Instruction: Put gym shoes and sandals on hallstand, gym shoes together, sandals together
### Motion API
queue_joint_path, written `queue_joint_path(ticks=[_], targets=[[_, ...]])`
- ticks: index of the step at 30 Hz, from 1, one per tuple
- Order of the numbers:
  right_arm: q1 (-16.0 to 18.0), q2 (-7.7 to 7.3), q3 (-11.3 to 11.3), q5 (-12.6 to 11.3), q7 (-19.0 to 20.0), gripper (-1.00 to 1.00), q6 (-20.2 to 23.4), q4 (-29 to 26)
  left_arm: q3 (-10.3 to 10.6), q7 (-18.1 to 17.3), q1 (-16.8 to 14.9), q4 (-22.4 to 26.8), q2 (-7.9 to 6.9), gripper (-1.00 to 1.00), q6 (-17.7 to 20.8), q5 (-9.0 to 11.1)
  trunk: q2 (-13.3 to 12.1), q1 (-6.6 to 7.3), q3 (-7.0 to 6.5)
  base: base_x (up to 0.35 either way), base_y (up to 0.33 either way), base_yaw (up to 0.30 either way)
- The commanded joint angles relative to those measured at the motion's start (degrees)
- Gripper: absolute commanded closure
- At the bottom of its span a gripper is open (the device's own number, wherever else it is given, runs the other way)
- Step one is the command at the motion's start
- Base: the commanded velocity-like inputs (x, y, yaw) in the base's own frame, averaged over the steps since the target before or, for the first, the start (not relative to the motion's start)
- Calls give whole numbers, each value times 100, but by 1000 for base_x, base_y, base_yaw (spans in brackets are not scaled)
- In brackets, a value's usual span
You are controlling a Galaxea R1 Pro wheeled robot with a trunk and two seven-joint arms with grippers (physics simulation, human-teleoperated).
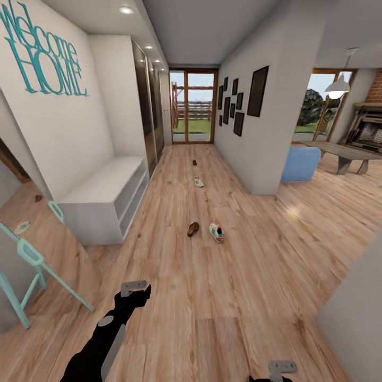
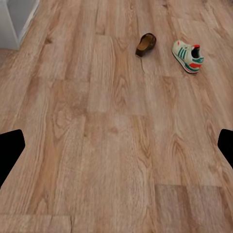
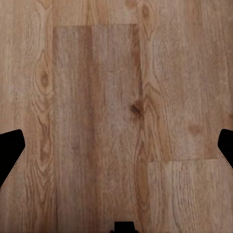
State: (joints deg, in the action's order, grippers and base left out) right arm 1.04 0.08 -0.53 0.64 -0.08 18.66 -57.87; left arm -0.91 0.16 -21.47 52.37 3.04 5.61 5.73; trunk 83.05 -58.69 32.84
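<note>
Left fingers (image 2: 12,150) spread, well short of sandal (image 2: 145,44) and gym shoe (image 2: 188,56).

Black left arm (image 1: 101,339), glossy and chunky, faceted like moulded plastic, with a pale grey oval cap on the upper side and a long grey panel along the forearm. Grey flat bracket with small dark screw holes atop the left gripper (image 1: 135,291). Similar grey bracket with two holes on the right gripper (image 1: 280,369), above a sliver of black casing. Plain black fingertips (image 2: 10,150), angular, at both wrist-view edges.
</note>
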Motion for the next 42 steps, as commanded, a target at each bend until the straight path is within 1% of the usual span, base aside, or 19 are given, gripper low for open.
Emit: queue_joint_path(ticks=[1,42], targets=[[2,1,-2,7,-1,-100,32,-10,-7,2,-2,10,3,-100,36,59,3,-3,6,348,0,2],[2,3,-19,7,-10,-100,32,-13,-5,2,0,10,3,-100,36,59,3,-3,6,348,0,0]])
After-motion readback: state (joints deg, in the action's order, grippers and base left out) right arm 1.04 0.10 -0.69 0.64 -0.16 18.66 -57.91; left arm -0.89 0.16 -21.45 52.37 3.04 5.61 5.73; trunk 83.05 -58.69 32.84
